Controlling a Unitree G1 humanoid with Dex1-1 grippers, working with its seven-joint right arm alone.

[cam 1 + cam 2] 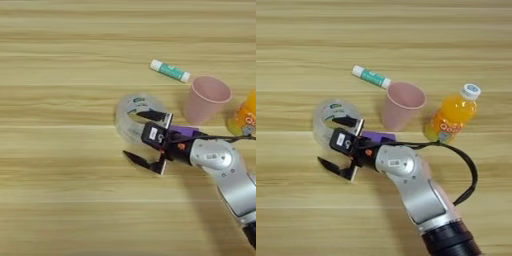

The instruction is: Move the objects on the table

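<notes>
Right eye view has the whole right arm (406,185): silver forearm comes up from the bottom right edge, slants up-left across the table (296,210), black cable looping off its right side. Wrist bends so the gripper (338,145) points left, low over the wood. Its two black fingers are spread wide apart, one finger (347,121) reaching onto the near right rim of the clear tape roll (331,120), the other finger (336,170) lower down over bare wood, well off the roll. Nothing is clamped between them; whether the upper fingertip is touching the tape or just over it can't be told. Purple bar (378,136) lies flat just behind the wrist, partly hidden by it, between the tape roll and the pink cup (401,105). Cup looks tilted, mouth facing up toward the camera. Orange-drink bottle (453,117) with white cap is right of the cup, close beside it, apart from the arm. Small white-and-green tube (372,77) lies flat farther back, just up-left of the cup's rim. Left eye view cuts the bottle at the right edge.
</notes>
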